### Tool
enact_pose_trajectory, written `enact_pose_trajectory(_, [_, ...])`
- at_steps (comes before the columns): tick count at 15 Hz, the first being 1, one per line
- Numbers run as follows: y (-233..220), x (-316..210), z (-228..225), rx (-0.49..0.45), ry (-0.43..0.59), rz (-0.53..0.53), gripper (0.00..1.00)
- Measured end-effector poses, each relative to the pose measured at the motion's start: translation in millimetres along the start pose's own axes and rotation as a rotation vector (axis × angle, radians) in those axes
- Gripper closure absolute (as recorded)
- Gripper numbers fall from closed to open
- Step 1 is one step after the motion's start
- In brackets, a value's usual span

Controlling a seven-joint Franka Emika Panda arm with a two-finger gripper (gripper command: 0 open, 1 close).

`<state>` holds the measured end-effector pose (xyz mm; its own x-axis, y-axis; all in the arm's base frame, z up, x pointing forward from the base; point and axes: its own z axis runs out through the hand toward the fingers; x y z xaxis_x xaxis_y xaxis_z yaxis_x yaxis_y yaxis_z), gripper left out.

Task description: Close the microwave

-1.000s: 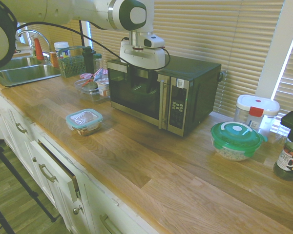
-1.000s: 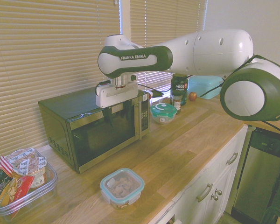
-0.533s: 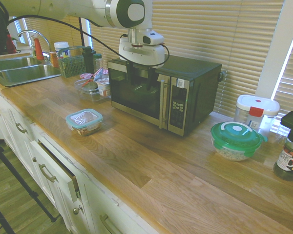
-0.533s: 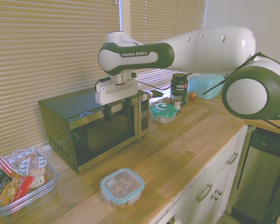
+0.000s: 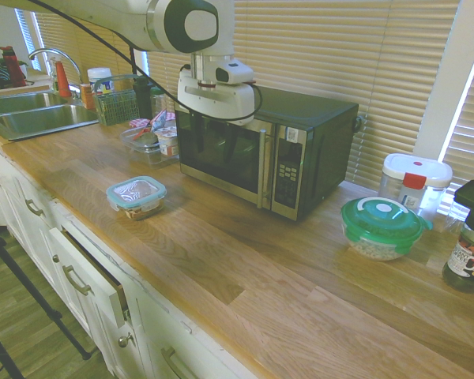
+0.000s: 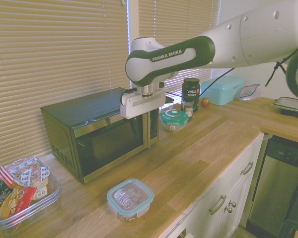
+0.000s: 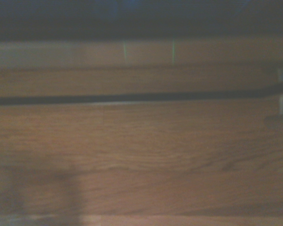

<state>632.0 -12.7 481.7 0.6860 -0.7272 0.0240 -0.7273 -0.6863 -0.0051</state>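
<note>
Standing on the wooden countertop in front of the window blinds, the microwave is shown with its dark glass door flush against the body, the vertical silver bar handle lying beside the button panel. The gripper is positioned in front of the upper part of the door, clear of the worktop; whether its fingers are apart or together cannot be told from either exterior view. In the second exterior view the gripper is seen over the door's handle end.

A small glass container with a teal-rimmed lid is set on the countertop in front of the microwave, well apart from it. A round bowl with a green lid is placed near the panel side of the microwave, with a white canister behind it and a dark jar further along. A steel sink is located at the far end of the countertop. A clear tub of packaged snacks is visible in the second exterior view. Blurred wood grain, a dark band along the top and a thin dark bar are shown in the wrist view.
</note>
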Motion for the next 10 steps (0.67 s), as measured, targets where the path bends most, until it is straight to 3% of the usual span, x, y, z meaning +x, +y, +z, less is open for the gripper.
enact_pose_trajectory(10, [95, -95, 52, 0.037, -0.028, -0.107, 0.0])
